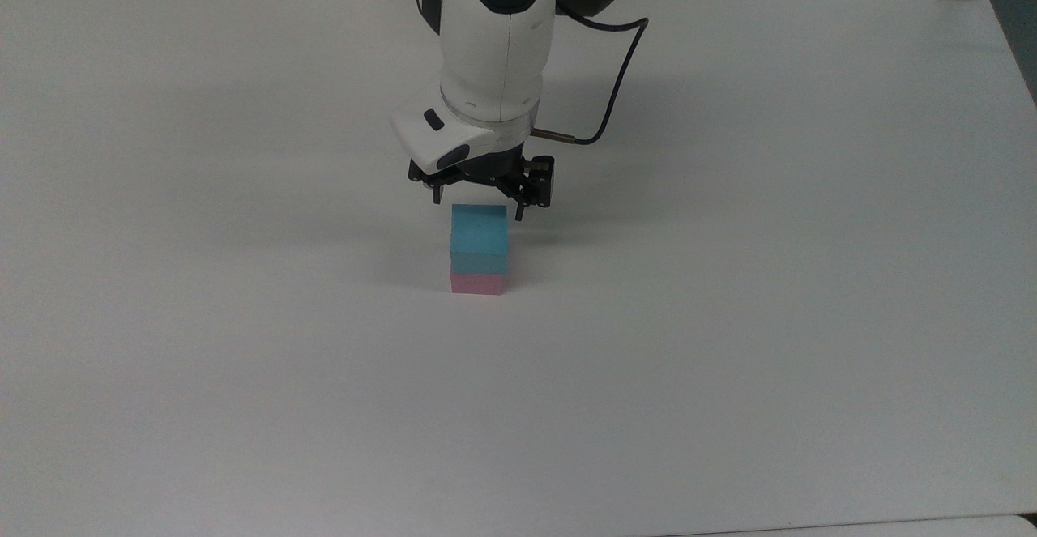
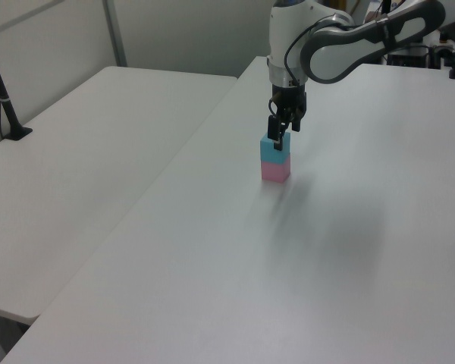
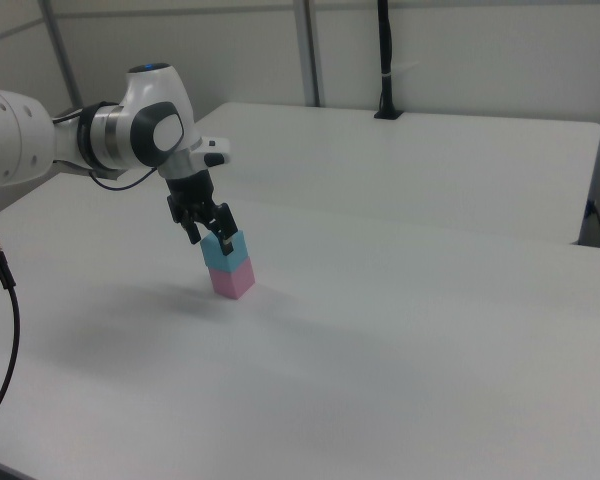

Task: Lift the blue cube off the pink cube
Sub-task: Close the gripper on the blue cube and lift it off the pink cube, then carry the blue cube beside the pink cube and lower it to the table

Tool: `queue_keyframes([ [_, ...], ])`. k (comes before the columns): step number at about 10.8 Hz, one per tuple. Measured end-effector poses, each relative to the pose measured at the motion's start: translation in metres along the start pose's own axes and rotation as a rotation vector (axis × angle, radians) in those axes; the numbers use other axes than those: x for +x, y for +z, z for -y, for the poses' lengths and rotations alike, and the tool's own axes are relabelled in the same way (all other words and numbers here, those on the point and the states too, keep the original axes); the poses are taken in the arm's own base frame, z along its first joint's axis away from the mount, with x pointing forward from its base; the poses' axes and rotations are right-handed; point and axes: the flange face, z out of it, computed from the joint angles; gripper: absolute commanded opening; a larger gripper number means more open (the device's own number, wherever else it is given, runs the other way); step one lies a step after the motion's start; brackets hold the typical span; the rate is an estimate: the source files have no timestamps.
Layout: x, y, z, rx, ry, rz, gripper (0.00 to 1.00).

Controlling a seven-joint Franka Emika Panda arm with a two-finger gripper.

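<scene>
1. A wide white bench (image 1: 243,359) is seen, with a second white table (image 2: 83,152) butted beside it in the left view and a pale wall behind.
2. The blue cube (image 1: 479,237) is found stacked squarely on the pink cube (image 1: 478,282), near the middle of the bench; the pair is upright and edges are aligned.
3. The claw (image 1: 478,198) is spread, with nothing pinched. One finger is seen at the top view's left of the blue cube's far edge and the other at the top view's right, so the cube appears to be straddled at its upper part.
4. Whether the fingers are touching the cube's faces cannot be told.
5. The arm (image 3: 130,135) is reached in from the far side of the bench, wrist pointed steeply downward over the stack.
6. Step in hand is judged to be the descent for the grasp. It is best done by lowering only to mid-height of the blue cube, keeping the fingers clear of the pink cube, centring before closing, then lifting straight up so the lower block is not dragged.
</scene>
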Motion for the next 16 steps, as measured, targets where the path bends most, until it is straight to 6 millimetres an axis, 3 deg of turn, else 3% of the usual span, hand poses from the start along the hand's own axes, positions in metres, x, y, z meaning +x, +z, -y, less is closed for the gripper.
queue_keyframes([
  [3,0.004,0.008,0.003,-0.001,0.013,-0.001,0.99],
  [5,0.009,0.012,0.006,-0.017,0.040,-0.034,0.66],
  [6,0.009,0.015,0.010,-0.026,0.050,-0.035,0.56],
  [8,0.008,0.016,0.017,-0.027,0.061,-0.037,0.50],
  [13,0.011,0.009,0.018,-0.020,0.062,-0.052,0.50],
  [14,0.009,0.002,0.027,-0.009,0.048,-0.061,0.49],
  [16,-0.007,-0.023,0.068,0.035,-0.010,-0.081,0.50],
])
